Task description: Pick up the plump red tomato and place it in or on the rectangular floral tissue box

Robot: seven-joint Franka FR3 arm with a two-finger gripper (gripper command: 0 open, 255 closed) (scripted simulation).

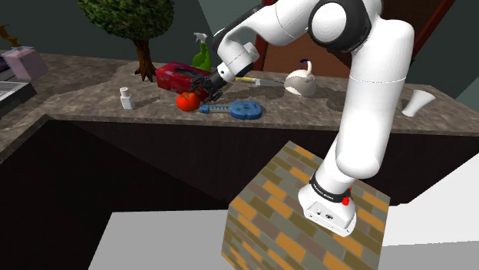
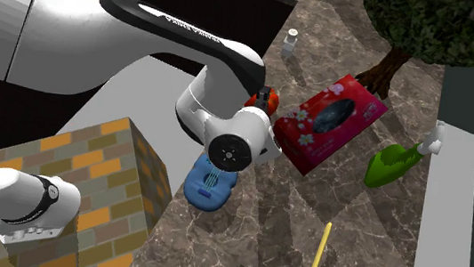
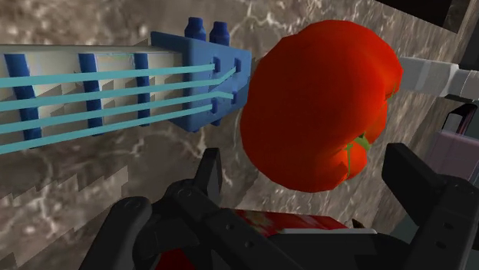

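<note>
In the shoulder view my gripper (image 1: 201,89) hangs low over the dark marbled counter (image 1: 322,115), at the end of the arm that reaches up and to the left from the brick-patterned stand (image 1: 284,207). The red tomato (image 1: 186,100) sits on the counter just beside my fingertips, toward that view's left. The red tissue box (image 1: 176,75) lies close behind it. A blue toy guitar (image 1: 239,110) lies on the counter at the tomato's right in this view, and a small white bottle (image 1: 126,98) stands at its left. Farther back I see a small tree (image 1: 140,38), a green spray bottle (image 1: 202,55) and a white teapot (image 1: 301,83). In the second exterior view my wrist covers most of the tomato (image 2: 264,96). The part that shows is between the wrist and the tissue box (image 2: 330,121), whose pink-red top carries white flowers and an oval opening. A yellow-handled knife (image 2: 319,251) lies well apart from them, toward the lower edge. In the wrist view my two fingers (image 3: 418,188) stand spread apart. The tomato (image 3: 318,100) is between and a little beyond their tips; neither finger touches it, so I do not hold it. The guitar's neck, with light blue strings, ends just beside the tomato.
</note>
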